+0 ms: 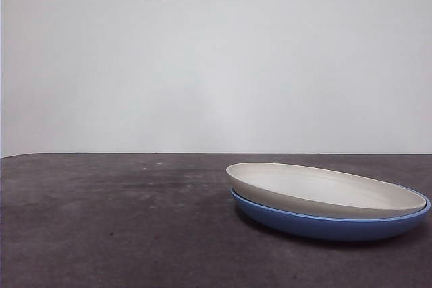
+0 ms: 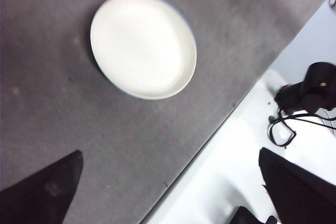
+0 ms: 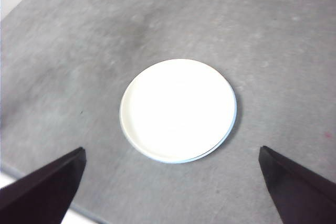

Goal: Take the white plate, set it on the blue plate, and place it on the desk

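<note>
Both sets of jaws were seen spread wide and empty, held high above the bench (image 1: 101, 220): left gripper (image 2: 168, 192), right gripper (image 3: 170, 187). White plate (image 1: 324, 189) was found nested, slightly tilted, in blue plate (image 1: 331, 224). Stacking was judged done; only the setting down on the bench, if any, was left.

The desk (image 1: 101, 220) lies bare all around the one obstacle on it: the white plate (image 1: 324, 188) nested in the blue plate (image 1: 331, 224), a low stack with the white rim tilted slightly above the blue. Open surface rings the stack on every side, widest to its left in the front view. The left gripper (image 2: 168, 192) and right gripper (image 3: 170, 187) hang high above, jaws spread wide, well apart from the stack.
</note>
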Controlling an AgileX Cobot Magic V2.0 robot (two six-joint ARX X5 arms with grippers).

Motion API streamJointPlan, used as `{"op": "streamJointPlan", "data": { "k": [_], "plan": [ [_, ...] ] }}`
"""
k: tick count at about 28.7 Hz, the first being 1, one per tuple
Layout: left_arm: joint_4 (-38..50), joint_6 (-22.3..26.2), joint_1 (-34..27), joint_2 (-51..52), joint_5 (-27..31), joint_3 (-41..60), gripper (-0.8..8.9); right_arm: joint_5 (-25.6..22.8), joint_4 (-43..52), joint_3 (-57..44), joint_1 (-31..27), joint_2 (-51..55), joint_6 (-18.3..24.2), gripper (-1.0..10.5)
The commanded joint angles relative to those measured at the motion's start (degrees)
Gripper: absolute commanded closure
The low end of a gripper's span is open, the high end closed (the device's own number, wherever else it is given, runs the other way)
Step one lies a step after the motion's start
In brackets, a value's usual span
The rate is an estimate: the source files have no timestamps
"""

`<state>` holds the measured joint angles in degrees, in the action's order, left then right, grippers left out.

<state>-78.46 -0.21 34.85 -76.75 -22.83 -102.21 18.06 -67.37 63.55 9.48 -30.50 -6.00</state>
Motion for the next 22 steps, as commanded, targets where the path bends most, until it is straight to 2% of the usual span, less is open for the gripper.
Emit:
{"op": "streamJointPlan", "data": {
  "k": [1,4,7,11,17,22],
  "plan": [
    [0.4,2.3,0.4,6.9,0.1,3.4,2.50,-1.1,0.6,1.0,0.2,-0.7,-5.2,3.6],
    [1.5,2.8,0.3,14.2,0.2,9.4,2.50,-0.2,-1.6,1.0,0.2,-2.6,-7.5,3.6],
    [2.6,4.2,0.3,20.1,0.2,13.9,2.50,2.6,-4.6,0.9,0.2,-5.9,-6.8,3.6],
    [5.2,4.3,0.3,26.8,0.2,19.3,2.50,3.0,-4.8,0.9,0.2,-11.0,-4.9,3.6],
    [9.3,4.3,0.3,35.1,0.2,28.5,2.50,3.6,-1.4,0.6,0.2,-20.0,-2.4,3.6],
    [12.3,2.0,0.3,39.9,0.2,35.7,2.50,5.5,6.3,-3.5,0.2,-25.5,-2.1,3.6]
  ]
}}
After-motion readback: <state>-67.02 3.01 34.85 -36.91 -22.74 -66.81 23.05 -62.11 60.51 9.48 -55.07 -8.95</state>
